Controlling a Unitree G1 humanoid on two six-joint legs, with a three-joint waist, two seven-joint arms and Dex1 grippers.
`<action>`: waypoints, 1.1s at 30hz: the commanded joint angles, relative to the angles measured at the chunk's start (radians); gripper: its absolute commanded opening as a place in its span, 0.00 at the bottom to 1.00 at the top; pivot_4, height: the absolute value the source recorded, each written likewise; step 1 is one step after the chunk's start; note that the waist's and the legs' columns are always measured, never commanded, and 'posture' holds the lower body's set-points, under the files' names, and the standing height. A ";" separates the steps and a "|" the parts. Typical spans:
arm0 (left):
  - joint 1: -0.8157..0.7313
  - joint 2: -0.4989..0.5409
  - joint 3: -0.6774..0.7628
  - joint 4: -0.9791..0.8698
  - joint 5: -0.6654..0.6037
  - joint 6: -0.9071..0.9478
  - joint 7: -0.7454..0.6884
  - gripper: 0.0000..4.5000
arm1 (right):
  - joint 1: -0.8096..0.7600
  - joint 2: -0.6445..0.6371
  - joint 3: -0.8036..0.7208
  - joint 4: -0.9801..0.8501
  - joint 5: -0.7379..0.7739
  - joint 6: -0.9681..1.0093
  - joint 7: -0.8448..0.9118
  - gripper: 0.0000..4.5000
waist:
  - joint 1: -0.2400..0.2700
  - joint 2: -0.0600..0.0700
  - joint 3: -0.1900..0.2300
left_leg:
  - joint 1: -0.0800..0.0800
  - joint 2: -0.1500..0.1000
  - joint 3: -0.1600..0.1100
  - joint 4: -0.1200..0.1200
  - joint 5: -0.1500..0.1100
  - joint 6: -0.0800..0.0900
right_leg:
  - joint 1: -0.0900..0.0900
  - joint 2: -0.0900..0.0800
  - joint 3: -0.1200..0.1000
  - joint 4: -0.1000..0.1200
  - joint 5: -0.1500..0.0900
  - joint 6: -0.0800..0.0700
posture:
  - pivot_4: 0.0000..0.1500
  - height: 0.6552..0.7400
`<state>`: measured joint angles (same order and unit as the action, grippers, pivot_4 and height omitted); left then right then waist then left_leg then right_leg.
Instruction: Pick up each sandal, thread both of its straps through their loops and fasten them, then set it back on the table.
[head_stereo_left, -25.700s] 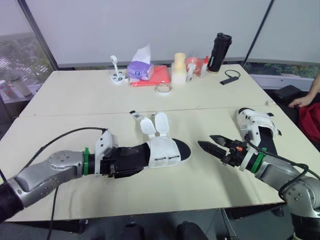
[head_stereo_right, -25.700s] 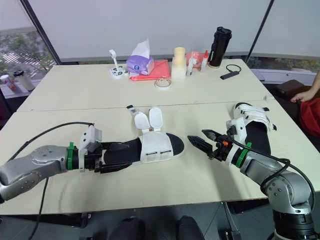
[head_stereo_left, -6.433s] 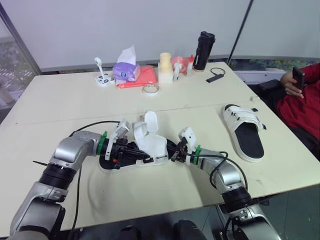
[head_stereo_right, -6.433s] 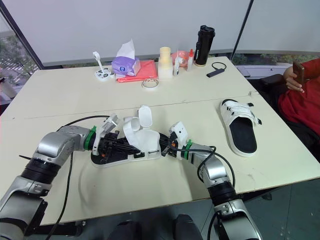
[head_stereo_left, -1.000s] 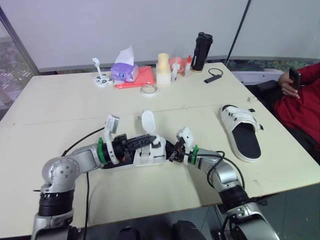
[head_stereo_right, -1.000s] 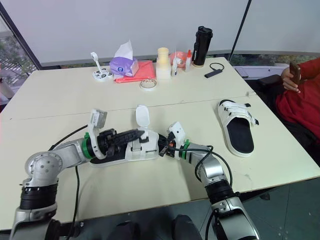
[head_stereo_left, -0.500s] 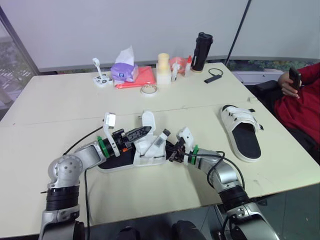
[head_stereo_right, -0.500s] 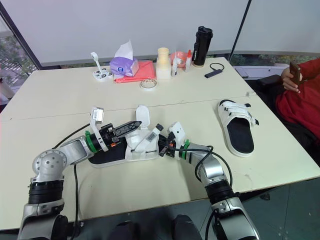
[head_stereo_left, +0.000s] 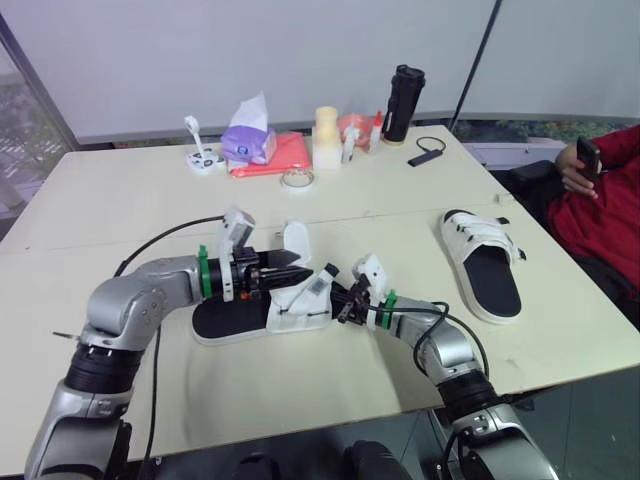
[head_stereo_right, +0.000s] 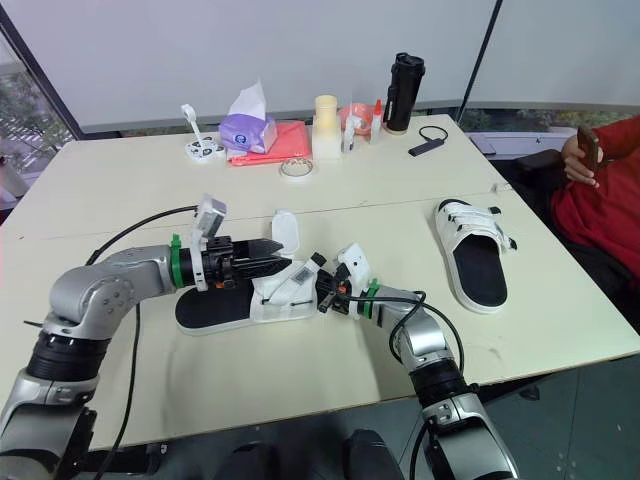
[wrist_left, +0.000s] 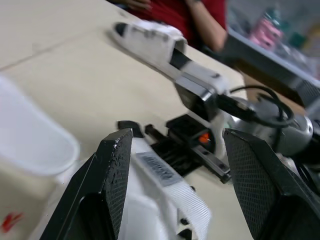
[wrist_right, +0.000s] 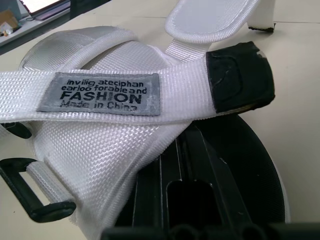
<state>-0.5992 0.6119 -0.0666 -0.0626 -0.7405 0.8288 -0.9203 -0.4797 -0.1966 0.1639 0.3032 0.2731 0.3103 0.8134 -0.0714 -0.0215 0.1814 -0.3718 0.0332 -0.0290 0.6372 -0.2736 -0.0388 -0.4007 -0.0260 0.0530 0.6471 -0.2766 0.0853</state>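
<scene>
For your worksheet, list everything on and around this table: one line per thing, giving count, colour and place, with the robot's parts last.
table: one, cream, under everything
near sandal: one, white with black sole, mid-table, straps loose
other sandal: one, white with black sole, to the robot's right
tissue pack: one, purple, far edge
red sheet: one, beside the tissue pack
tape roll: one, pale, in front of the red sheet
cream container: one, far edge
flask: one, black, far edge
cabled device: one, black, right of the flask
person: one, red top, right edge, holding a phone
left tool: one, black, open over the near sandal's straps
right tool: one, black, at its strapped end
</scene>
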 joint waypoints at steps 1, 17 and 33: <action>-0.075 0.014 -0.046 0.084 0.085 -0.081 -0.104 0.66 | 0.023 0.006 0.032 0.104 -0.049 0.030 -0.018 0.00 | 0.000 0.000 0.000 | 0.000 0.000 0.000 0.000 0.000 0.000 | 0.000 0.000 0.000 0.000 0.001 0.001 | 1.00 1.00; -0.605 -0.226 -0.184 1.068 0.528 -0.554 -0.492 0.98 | 0.050 0.036 0.013 0.086 -0.052 0.006 -0.059 0.00 | -0.001 -0.003 0.000 | -0.002 0.001 -0.005 -0.005 0.000 0.000 | -0.007 0.009 0.004 0.001 0.003 0.000 | 1.00 1.00; -0.633 -0.294 -0.174 1.190 0.640 -0.539 -0.648 0.93 | 0.059 0.043 0.010 0.082 -0.052 0.000 -0.075 0.00 | -0.001 -0.003 0.000 | -0.001 0.001 -0.005 -0.004 0.000 0.000 | -0.007 0.009 0.005 0.001 0.003 0.000 | 1.00 1.00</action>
<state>-1.2124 0.3214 -0.2551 1.1288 -0.1104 0.2959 -1.5524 -0.4665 -0.1572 0.1537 0.3124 0.2688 0.2753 0.7880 -0.0725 -0.0241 0.1809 -0.3732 0.0341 -0.0342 0.6329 -0.2732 -0.0388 -0.4073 -0.0166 0.0576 0.6482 -0.2736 0.0849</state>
